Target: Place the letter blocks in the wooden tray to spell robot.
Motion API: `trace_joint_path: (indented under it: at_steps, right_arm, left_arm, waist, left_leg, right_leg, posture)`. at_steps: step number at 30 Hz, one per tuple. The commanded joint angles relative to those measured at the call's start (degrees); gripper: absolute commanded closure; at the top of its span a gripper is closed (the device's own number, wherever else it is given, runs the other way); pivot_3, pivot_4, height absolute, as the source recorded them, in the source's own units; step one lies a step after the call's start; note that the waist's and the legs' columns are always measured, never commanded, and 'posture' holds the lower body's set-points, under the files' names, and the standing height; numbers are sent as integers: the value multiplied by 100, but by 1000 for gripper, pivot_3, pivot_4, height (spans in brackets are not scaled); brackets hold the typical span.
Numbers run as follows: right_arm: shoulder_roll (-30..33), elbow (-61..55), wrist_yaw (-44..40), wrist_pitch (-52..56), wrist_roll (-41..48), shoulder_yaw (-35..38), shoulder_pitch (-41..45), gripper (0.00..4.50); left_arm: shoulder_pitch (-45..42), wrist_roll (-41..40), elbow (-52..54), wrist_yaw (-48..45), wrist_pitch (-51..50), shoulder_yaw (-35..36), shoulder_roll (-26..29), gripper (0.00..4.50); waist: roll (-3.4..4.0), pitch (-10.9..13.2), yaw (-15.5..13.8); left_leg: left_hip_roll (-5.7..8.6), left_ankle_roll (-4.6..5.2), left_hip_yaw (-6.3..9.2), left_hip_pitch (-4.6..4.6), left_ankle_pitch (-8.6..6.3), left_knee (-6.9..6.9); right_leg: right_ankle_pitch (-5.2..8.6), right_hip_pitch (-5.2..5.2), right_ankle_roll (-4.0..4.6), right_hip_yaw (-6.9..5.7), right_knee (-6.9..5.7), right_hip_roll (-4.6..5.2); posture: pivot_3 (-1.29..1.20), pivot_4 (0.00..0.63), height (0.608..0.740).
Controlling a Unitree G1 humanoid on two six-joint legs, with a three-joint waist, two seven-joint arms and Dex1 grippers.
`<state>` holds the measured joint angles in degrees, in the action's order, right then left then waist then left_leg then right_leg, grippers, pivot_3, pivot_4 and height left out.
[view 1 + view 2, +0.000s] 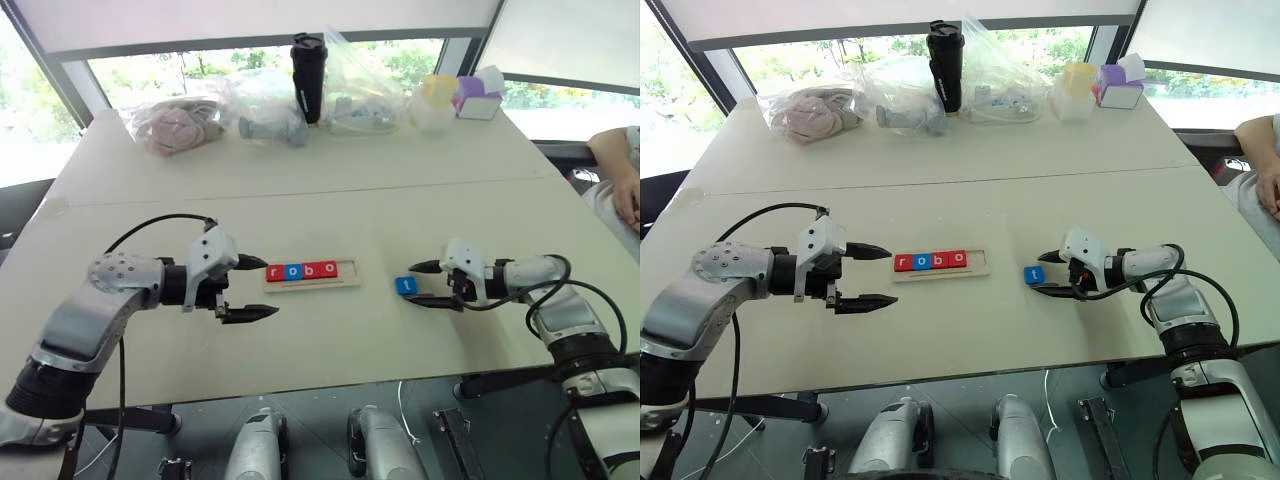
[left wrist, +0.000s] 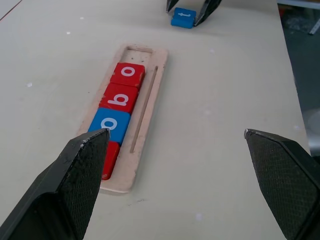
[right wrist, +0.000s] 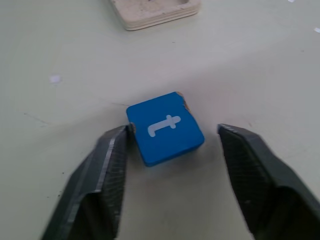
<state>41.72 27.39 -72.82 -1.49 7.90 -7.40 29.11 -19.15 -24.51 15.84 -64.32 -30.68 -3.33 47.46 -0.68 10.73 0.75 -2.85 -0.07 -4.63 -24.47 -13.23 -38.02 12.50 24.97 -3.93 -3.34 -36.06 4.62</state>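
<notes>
The right end effector [image 3: 170,145] straddles the blue t block [image 3: 165,128], its fingers apart: one pad touches the block's edge, the other stands off with a gap, so nothing is clamped yet. The block lies flat on the worktop [image 1: 330,340], just beside the fingertips, at about 3 o'clock from the wooden tray [image 1: 312,283]. The left end effector [image 1: 255,288] hangs with jaws wide apart at the tray's 9 o'clock end, holding nothing.

In the tray, four blocks [image 1: 301,270] sit in a row reading r, o, b, o; the slot at the 3 o'clock end is bare.

The likely trouble is a one-sided close. With only one pad in contact, the fingers may shove the block sideways or twist it, and it could tip or slip out. A skewed hold would then catch on the tray's rim at the last slot, or nudge the neighbouring o.

Between block and tray the worktop is bare. At 12 o'clock, well apart, stand plastic bags [image 1: 270,105], a black bottle [image 1: 309,78] and small boxes [image 1: 460,98]. A person's arm [image 1: 620,170] rests at the 2 o'clock edge.
</notes>
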Motion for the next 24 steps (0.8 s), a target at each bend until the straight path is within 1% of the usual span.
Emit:
trace_joint_path:
  at_steps: [1, 4, 8, 11, 15, 18, 22, 24]
  right_arm:
    - [72, -145, -134, 130, 37, 37, -27, 3334]
    - [100, -414, -123, 315, 132, 127, -46, 3354]
    - [-56, -765, 102, 641, 235, 233, 330, 3354]
    - [-238, -835, 26, 769, 139, -18, 605, 3354]
    - [-536, -472, -67, 732, -89, -343, 1027, 3354]
    - [-722, -169, -66, 647, -213, -492, 1294, 3354]
    - [-1085, 550, -100, 403, -528, -813, 1770, 3354]
    - [-1151, 829, -197, 293, -613, -885, 1906, 3354]
  left_arm:
    - [-15, -83, 141, 17, 5, 184, 76, 0]
    - [-17, -70, 136, 36, 5, 165, 60, 0]
    - [-52, -34, 77, 48, 39, 127, 33, 0]
    - [-117, -20, 50, 42, 60, 69, -14, 0]
    - [-134, 120, -4, 13, 180, -44, -6, 0]
    - [-110, 67, 8, 42, 152, -8, -52, 0]
    - [38, 59, 120, 118, 140, 54, -47, 0]
    - [128, 37, 186, 159, 115, 103, -31, 0]
  waist:
    - [0, 0, 0]
    - [1, 0, -3]
    - [3, 1, 5]
    - [3, 1, 12]
    - [3, 1, 4]
    - [3, 1, -14]
    - [3, 1, 12]
    - [3, 1, 14]
  left_leg:
    - [-1, 0, 3, 3, 0, 0]
    - [-2, 0, 8, 4, 0, 1]
    - [-2, -1, 6, -3, 0, 4]
    - [-2, 0, 1, -3, 0, 4]
    - [-3, 0, 1, -3, 0, 5]
    - [-1, 0, -7, -7, 0, 6]
    - [1, 0, -17, -10, 0, 4]
    - [-1, 0, -17, -8, 0, 4]
  right_leg:
    - [0, -2, 1, 0, 0, 2]
    - [-1, -1, 3, 1, -1, 3]
    - [-13, 9, 22, 4, -1, 4]
    - [-14, 15, 22, 8, -4, 1]
    - [-14, 15, 22, 6, -6, -2]
    - [-13, 15, 21, 7, -4, 0]
    - [-14, 15, 21, 9, -3, 5]
    - [-14, 17, 21, 8, -5, 2]
  posture:
    - [0, 150, 740]
    - [0, 150, 740]
    - [0, 150, 740]
    - [0, 150, 740]
    - [0, 150, 740]
    - [0, 150, 740]
    - [0, 150, 740]
    - [0, 150, 740]
